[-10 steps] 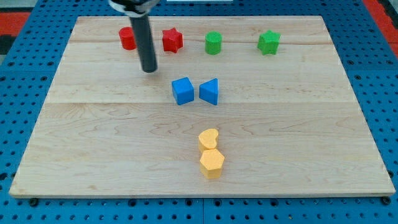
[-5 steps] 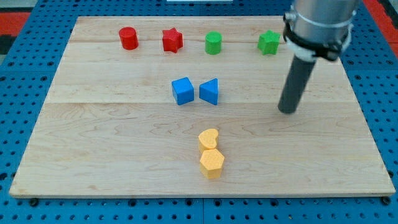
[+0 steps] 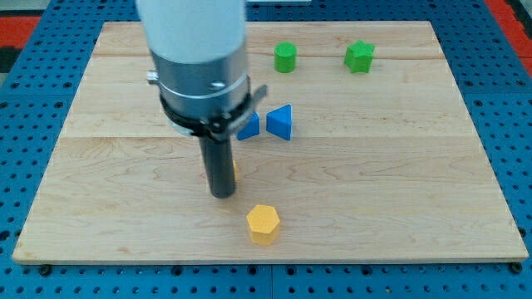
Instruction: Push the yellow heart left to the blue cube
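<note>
Down on the wooden board (image 3: 399, 208), my tip (image 3: 222, 195) rests left of the middle, a bare rod with nothing to open or close, holding nothing; a thin sliver of yellow (image 3: 235, 171) peeks out at the rod's right edge just above the tip, touching the rod, most likely the yellow heart, though its shape cannot be made out; nearest the view's bottom, the yellow hexagon block (image 3: 263, 223) lies just to the lower right of my tip, apart from it; farther up, the blue cube (image 3: 249, 127) is mostly hidden behind the arm's grey collar (image 3: 204, 91), only its right part showing; the blue triangular block (image 3: 280, 122) sits just beside it on the right; along the view's top stand the green cylinder (image 3: 285, 57) and the green star (image 3: 359, 56), well apart from my tip.
</note>
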Robot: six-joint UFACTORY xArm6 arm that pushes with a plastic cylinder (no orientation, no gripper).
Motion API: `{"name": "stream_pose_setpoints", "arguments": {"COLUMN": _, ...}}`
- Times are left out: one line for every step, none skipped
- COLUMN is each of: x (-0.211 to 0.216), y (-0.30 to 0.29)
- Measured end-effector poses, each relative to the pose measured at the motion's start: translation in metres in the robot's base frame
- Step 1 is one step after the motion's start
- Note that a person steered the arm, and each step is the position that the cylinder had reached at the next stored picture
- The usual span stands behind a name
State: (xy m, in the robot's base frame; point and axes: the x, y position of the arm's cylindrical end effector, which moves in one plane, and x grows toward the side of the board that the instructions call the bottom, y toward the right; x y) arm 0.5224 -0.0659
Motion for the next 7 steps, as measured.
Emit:
{"name": "stream_pose_setpoints", "arguments": {"x": -0.036, "y": -0.001}}
{"name": "stream_pose_setpoints", "arguments": {"x": -0.059, "y": -0.003}}
{"name": "stream_pose_setpoints", "arguments": {"x": -0.074, "y": -0.011}}
{"name": "stream_pose_setpoints", "arguments": {"x": -0.078, "y": -0.011}}
{"name": "stream_pose_setpoints", "arguments": {"x": -0.055, "y": 0.022}}
{"name": "stream_pose_setpoints", "arguments": {"x": -0.045, "y": 0.094}}
{"name": "stream_pose_setpoints", "arguments": {"x": 0.014, "y": 0.161}}
